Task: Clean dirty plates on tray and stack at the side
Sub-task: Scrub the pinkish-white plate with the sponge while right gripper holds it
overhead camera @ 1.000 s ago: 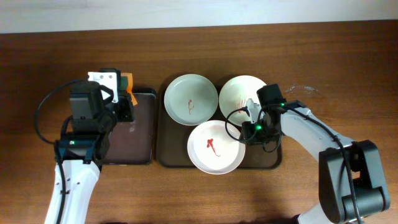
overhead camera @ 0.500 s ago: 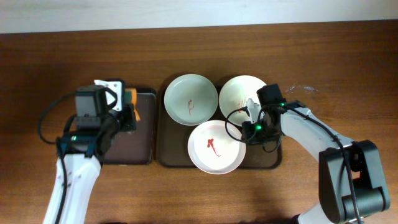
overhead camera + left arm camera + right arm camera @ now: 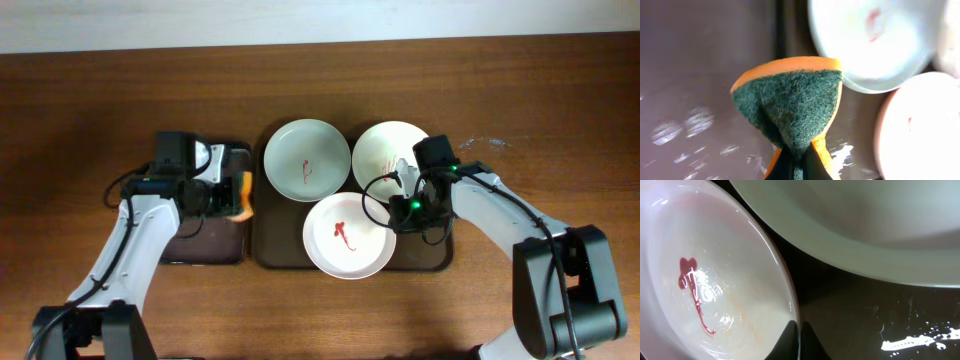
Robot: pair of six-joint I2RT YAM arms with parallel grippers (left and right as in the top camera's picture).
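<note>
Now our left gripper [image 3: 222, 190] is clamped on the sponge [image 3: 241, 194], which hangs at the left rim of the tray [image 3: 272, 238]. The smeared near plate [image 3: 347, 238] lies right of it and nearer. Our right gripper [image 3: 405, 208] pinches that plate's right rim, so we judge the sponge must travel rightward.

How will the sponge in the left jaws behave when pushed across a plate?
Probably soft: the sponge bows into a fold where the left gripper pinches it, so it should squash flat under pressure. Likely light for its size. The green scouring face looks coarse, so it may drag rather than slide on the front plate.
</note>
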